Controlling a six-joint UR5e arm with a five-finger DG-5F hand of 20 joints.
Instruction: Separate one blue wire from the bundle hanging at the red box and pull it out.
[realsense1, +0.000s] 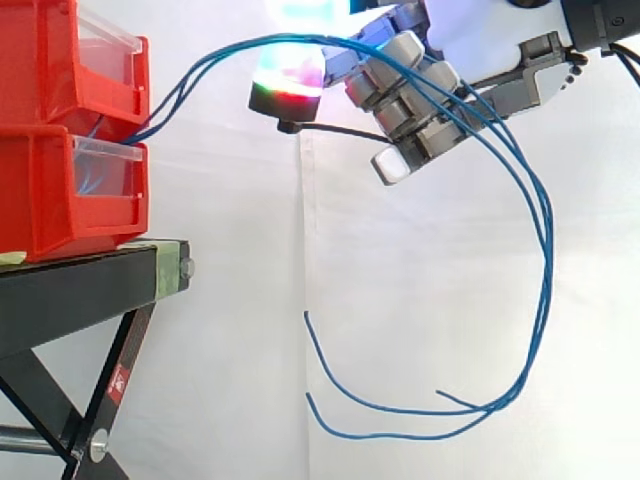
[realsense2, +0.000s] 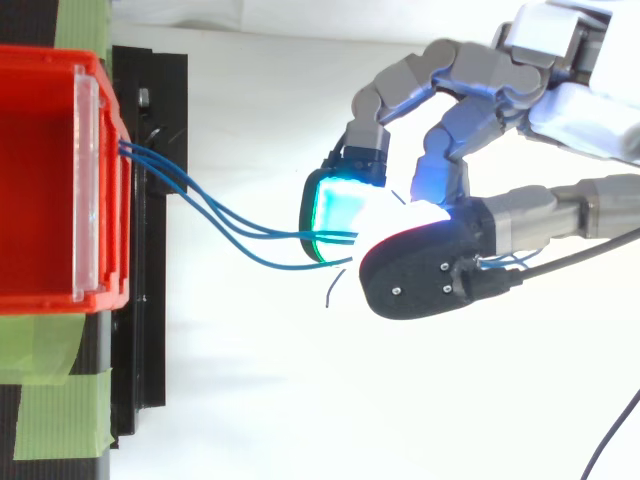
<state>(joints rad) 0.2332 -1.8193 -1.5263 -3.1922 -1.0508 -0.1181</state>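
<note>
Three thin blue wires (realsense1: 200, 65) leave the front of the lower red box (realsense1: 60, 190) and rise in an arc to my hand (realsense1: 420, 100) at the upper right. From above, the wires (realsense2: 230, 225) run from the box rim (realsense2: 108, 150) into the gap between a cyan-glowing fingertip (realsense2: 340, 215) and the black thumb pad (realsense2: 420, 270). My fingers are curled and pinch the wires there. Past the hand, the wires drape over the fingers and hang in a long loop (realsense1: 540, 260), their loose ends (realsense1: 312, 405) dangling low in the middle.
A second red box (realsense1: 60, 60) is stacked on the lower one. Both rest on a black stand (realsense1: 80, 290) with crossed legs and green tape (realsense2: 50, 370) on it. A white curtain hangs behind.
</note>
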